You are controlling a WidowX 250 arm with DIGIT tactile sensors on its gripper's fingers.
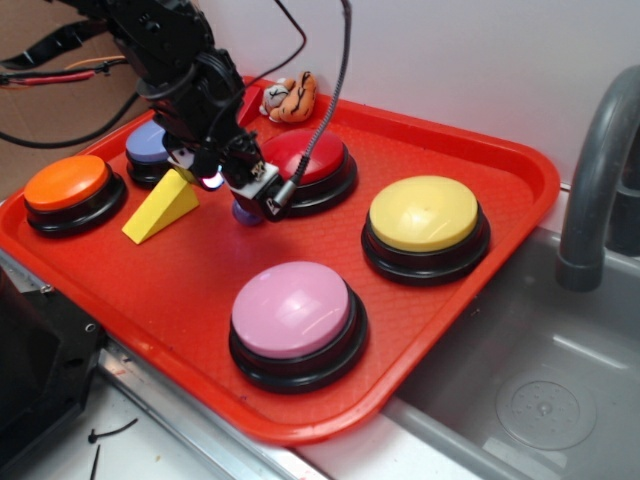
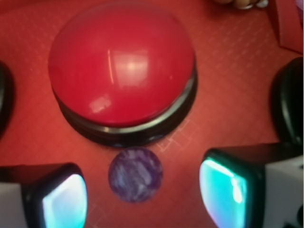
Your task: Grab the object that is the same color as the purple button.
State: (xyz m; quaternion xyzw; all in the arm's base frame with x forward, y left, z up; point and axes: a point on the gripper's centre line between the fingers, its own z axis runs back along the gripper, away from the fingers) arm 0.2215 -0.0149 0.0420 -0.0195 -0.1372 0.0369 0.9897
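Two jaws spread wide, empty, flanking purple marble [image 2: 136,174], red button [image 2: 122,66] just behind

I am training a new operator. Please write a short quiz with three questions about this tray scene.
1. True or false: the gripper is already shut on the purple marble.
2. Which button does the marble lie nearest? A) yellow button B) red button C) orange button
3. Fill in: the yellow wedge lies on the red ____.

Key: 1 false, the fingers stand open on either side of it; 2 B; 3 tray.
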